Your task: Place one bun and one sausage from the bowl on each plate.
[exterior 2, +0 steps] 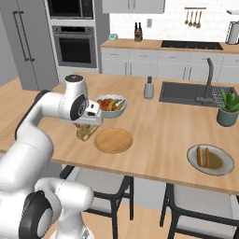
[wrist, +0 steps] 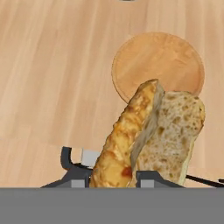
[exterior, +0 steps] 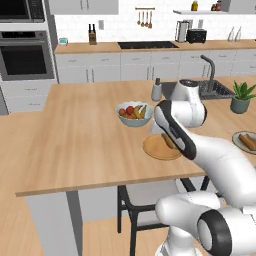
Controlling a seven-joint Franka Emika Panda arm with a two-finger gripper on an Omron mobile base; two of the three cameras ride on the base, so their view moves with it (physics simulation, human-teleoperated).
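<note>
Tool [wrist: 114,177] clamps a bun [wrist: 148,135] above the wooden island counter [exterior 2: 154,130], near the tan plate [exterior 2: 113,140].

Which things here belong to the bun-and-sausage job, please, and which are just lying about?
Job:
- golden-tan oblong bun, held in the shut gripper
- round tan wooden plate
- round grey-white plate, already holding a bun and sausage
- pale bowl the food is taken from

Lying about:
- green potted plant
- grey bottle

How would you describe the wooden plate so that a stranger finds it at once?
On the long wooden island counter, look just in front of the pale fruit bowl. The tan wooden plate lies flat there; unlike the grey-white plate further right, it carries no food.
</note>
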